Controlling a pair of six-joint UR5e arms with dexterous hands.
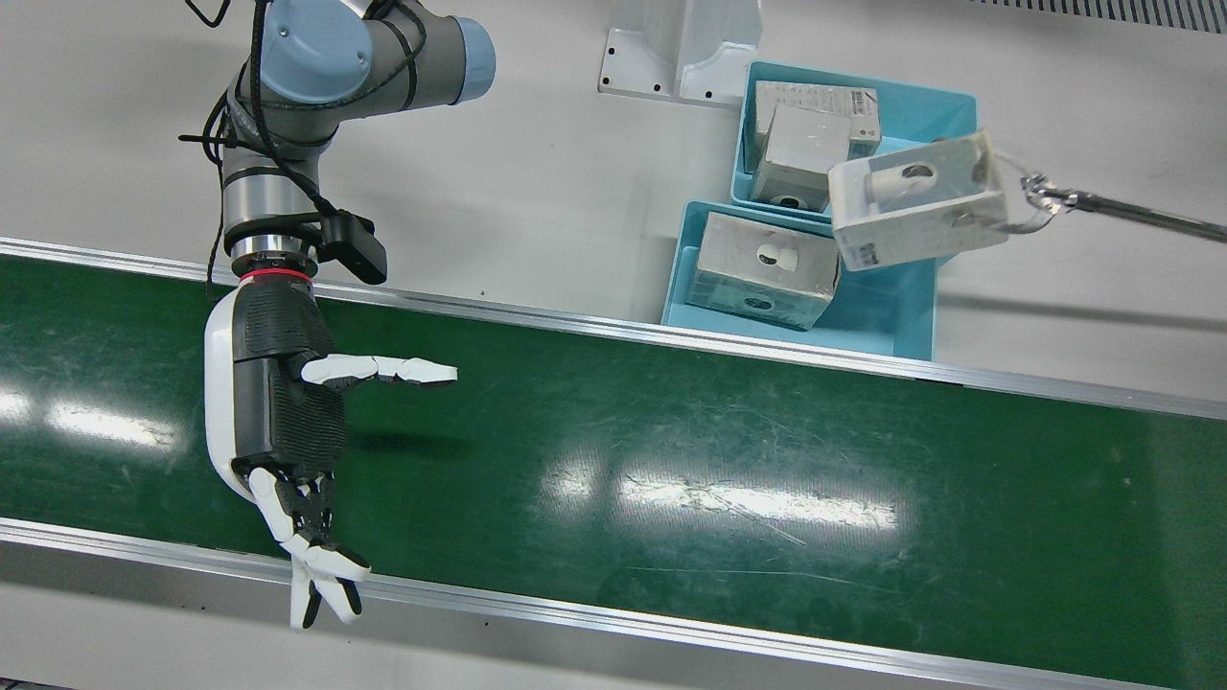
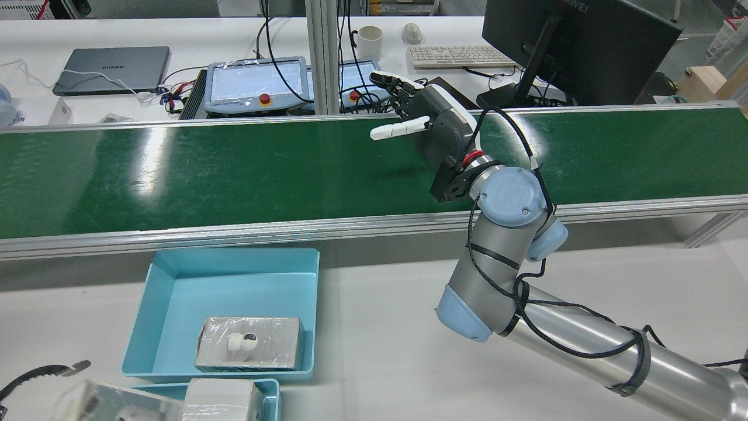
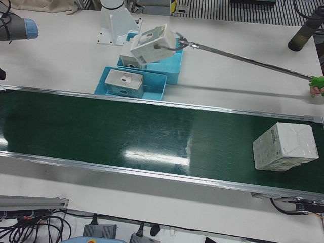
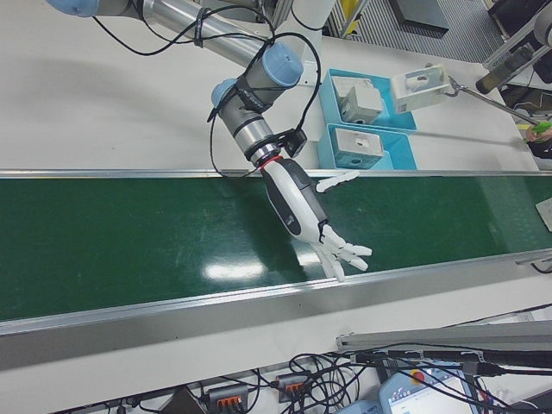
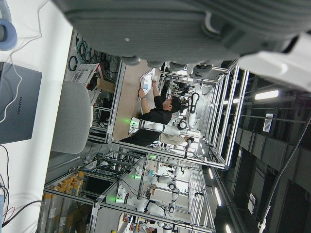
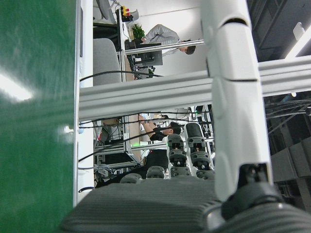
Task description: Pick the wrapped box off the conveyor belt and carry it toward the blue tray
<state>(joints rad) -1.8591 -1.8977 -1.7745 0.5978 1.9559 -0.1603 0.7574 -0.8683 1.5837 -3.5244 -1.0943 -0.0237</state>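
A white wrapped box point(image 3: 283, 147) lies on the green conveyor belt point(image 1: 671, 450) at its far end, seen whole only in the left-front view. My right hand point(image 1: 278, 422) hovers over the belt's other end, open, fingers spread, nothing in it, far from that box. Two blue trays point(image 1: 906, 321) stand beside the belt; the near one holds one wrapped box point(image 1: 762, 270), the far one point(image 1: 925, 107) holds two. Of my left hand point(image 5: 184, 24) only the grey palm and parts of the fingers show, in its own view.
A long pole with a hook point(image 1: 1045, 199), held by a person's hand point(image 3: 317, 87), dangles another wrapped box point(image 1: 918, 201) above the trays. The left arm's pedestal point(image 1: 682, 48) stands behind them. Behind the belt are a monitor point(image 2: 578, 41), laptop point(image 2: 111, 67) and control pendants point(image 2: 257, 85).
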